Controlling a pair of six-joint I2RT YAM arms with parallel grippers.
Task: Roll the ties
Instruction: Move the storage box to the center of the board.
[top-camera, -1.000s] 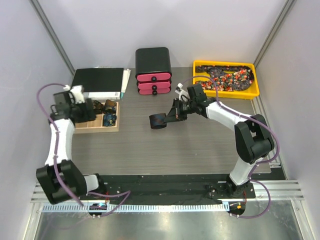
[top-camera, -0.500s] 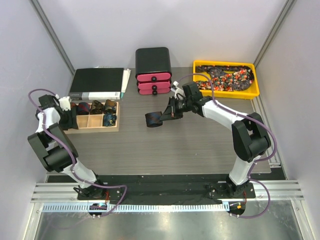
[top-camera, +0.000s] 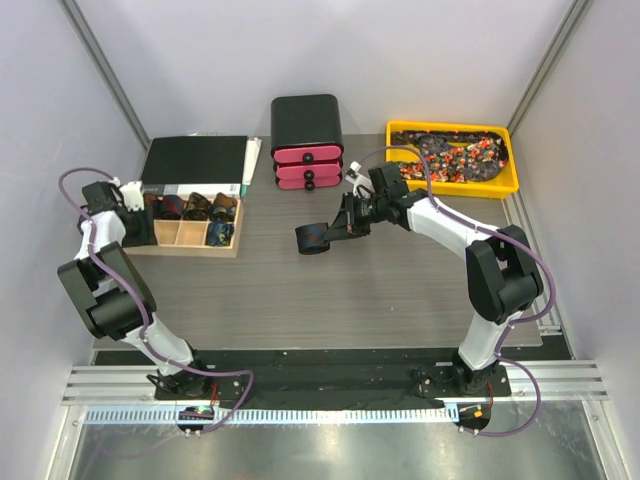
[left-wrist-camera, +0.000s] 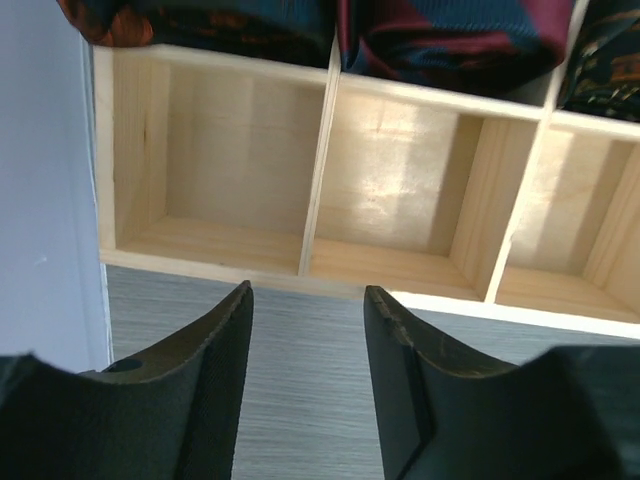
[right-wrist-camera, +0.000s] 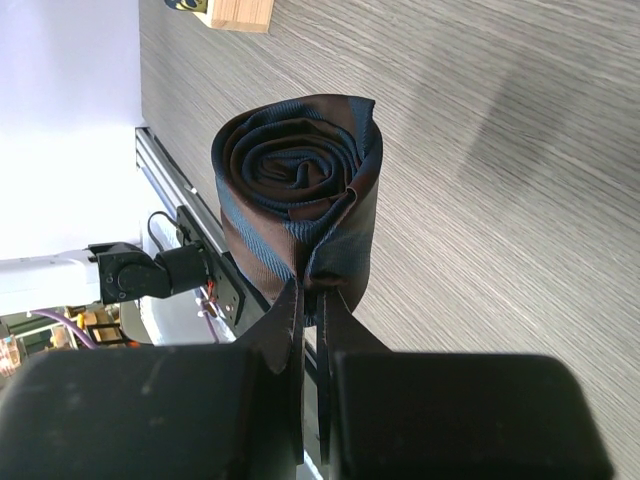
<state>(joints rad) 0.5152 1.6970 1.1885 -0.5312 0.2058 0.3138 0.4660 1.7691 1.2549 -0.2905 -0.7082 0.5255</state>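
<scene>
Top view: right claw (top-camera: 336, 232) sits at frame ctr, shut on the outer edge of a rolled tie (top-camera: 313, 239), which is held up in the air, well over the table (top-camera: 300, 290). Left claw (top-camera: 137, 212) is at far left, just beside the left end of the wooden box (top-camera: 196, 248). The box holds several coiled ties (top-camera: 198, 207) along its back row plus one at front right; two front compts look bare. At upper right, the yellow tray (top-camera: 452, 127) has a heap of loose ties (top-camera: 455, 155), speckled, unrolled. Left wrist view: left claw (left-wrist-camera: 305, 325) w/ fingers apart, nothing btwn them, pointing at bare pale-wood compts of the wooden box (left-wrist-camera: 325, 180); coiled ties (left-wrist-camera: 440, 30) show along the top edge. Right wrist view: rolled tie (right-wrist-camera: 300, 190), dark navy w/ brownish stripes, is a tight spiral mid-frame, and right claw (right-wrist-camera: 312, 300) has its fingers pressed together on the tie's outer layer at the bottom of the coil. Progress, as I judge it: roughly midway. Several ties are rolled and boxed, one is rolled and in the claw w/ bare compts to take it, and the tray heap is yet to be rolled.
</scene>
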